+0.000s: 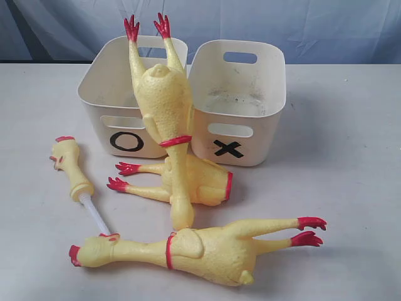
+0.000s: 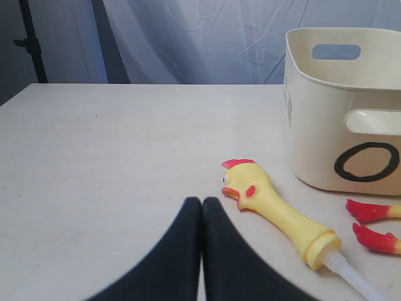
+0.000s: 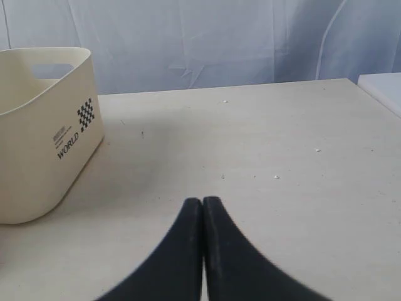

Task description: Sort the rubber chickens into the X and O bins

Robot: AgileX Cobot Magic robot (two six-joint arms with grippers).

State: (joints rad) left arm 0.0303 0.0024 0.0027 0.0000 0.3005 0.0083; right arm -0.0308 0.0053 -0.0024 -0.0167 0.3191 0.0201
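Observation:
Two cream bins stand side by side at the back, the O bin point(image 1: 100, 94) on the left and the X bin point(image 1: 263, 106) on the right. One whole chicken point(image 1: 164, 100) leans head down against them, its feet up. A headless body point(image 1: 200, 179) lies behind its head. Another whole chicken point(image 1: 207, 248) lies flat in front. The loose head with white tube point(image 1: 72, 166) lies at the left. No gripper shows in the exterior view. My left gripper point(image 2: 202, 202) is shut and empty, well above the table, short of the loose head point(image 2: 263, 197). My right gripper point(image 3: 202, 201) is shut and empty over bare table.
The X bin point(image 3: 37, 144) shows in the right wrist view with a WORLD label on its side. Red chicken feet point(image 2: 373, 222) lie below the O bin point(image 2: 351, 106). A pale curtain hangs behind the table point(image 1: 351, 157). A dark stand point(image 2: 31, 44) rises at the far corner.

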